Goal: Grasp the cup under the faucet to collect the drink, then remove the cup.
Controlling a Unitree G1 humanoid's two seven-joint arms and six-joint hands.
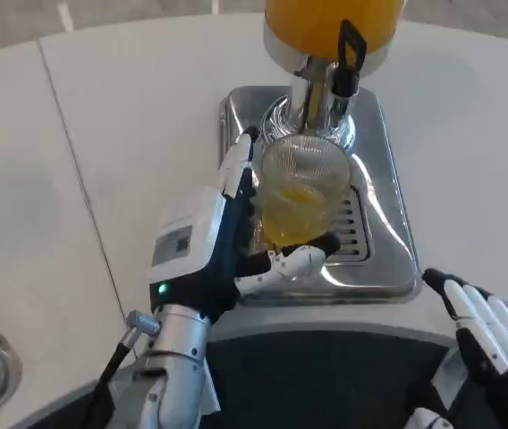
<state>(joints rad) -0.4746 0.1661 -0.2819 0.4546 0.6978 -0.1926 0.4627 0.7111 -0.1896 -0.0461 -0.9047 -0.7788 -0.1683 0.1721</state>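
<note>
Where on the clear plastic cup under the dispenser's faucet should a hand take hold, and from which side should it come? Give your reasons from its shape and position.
Grip the cup around its side wall, about mid-height, coming from the robot's left as the left hand does. The cup is held upright above the drip tray, part-filled with orange drink, so a level side wrap probably avoids spilling. The faucet sits right above the open rim, blocking a top grasp.

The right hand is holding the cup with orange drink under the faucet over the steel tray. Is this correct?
Not quite: the left hand holds the cup, as the head view shows. The right hand rests apart at the table edge. The cup does hold orange drink under the faucet, over the steel tray.
</note>
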